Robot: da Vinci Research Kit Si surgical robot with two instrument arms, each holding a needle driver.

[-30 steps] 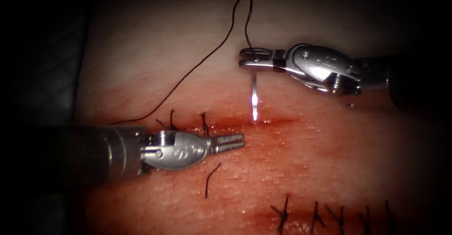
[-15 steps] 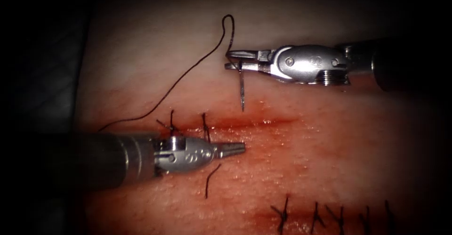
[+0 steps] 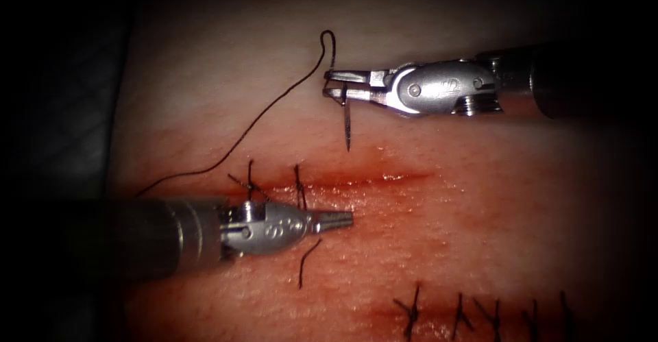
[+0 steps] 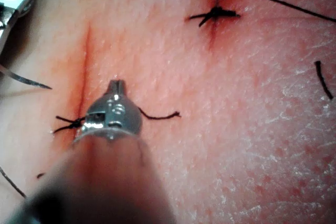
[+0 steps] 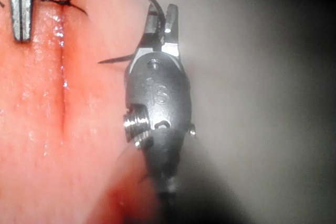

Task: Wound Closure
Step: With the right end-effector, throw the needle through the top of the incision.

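My right tool (image 3: 334,86) is shut on the curved needle (image 3: 347,124) near its thread end. The needle hangs free of the tissue, its tip just above the open cut (image 3: 384,176) in the endoscope view. The thread (image 3: 274,105) loops up from those jaws and trails down to the left. Below the cut, my left tool (image 3: 337,218) is shut and holds nothing, its tip beside two finished stitches (image 3: 299,184). The left wrist view has the left tool (image 4: 116,85) by the cut and the needle's tip (image 4: 32,82). The right wrist view has the right tool (image 5: 161,18) holding the needle (image 5: 118,59).
A loose cut end of thread (image 3: 307,261) lies on the tissue below the left tool. A second, closed cut with several stitches (image 3: 411,309) runs along the lower right. Red fluid wets the tissue around the open cut. The tissue's edge (image 3: 120,109) falls away at the left.
The right tool has moved left and a little up while rolling its wrist, lifting the needle's tip off the cut. The left tool has rolled and sunk slightly; its jaws look more closed.
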